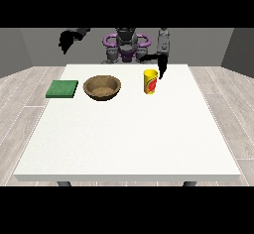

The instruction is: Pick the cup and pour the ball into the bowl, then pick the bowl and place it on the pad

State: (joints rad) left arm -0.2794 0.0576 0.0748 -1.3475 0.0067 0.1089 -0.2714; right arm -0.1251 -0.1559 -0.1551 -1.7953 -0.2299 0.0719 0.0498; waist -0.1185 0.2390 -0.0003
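White table (129, 139); cup (150, 82) interior hidden, ball unseen.

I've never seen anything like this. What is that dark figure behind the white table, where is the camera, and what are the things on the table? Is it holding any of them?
The figure at the top is a humanoid robot with two arms, each ending in a black hand. The camera stands across the table and faces it, so its arms reach towards you. On the table lie a green pad, a brown bowl and a yellow cup, in a row from left to right. The hand at the view's right hangs just beside the cup's rim, reaching for it; whether it touches is hard to tell. The hand at the view's left is raised and holds nothing.
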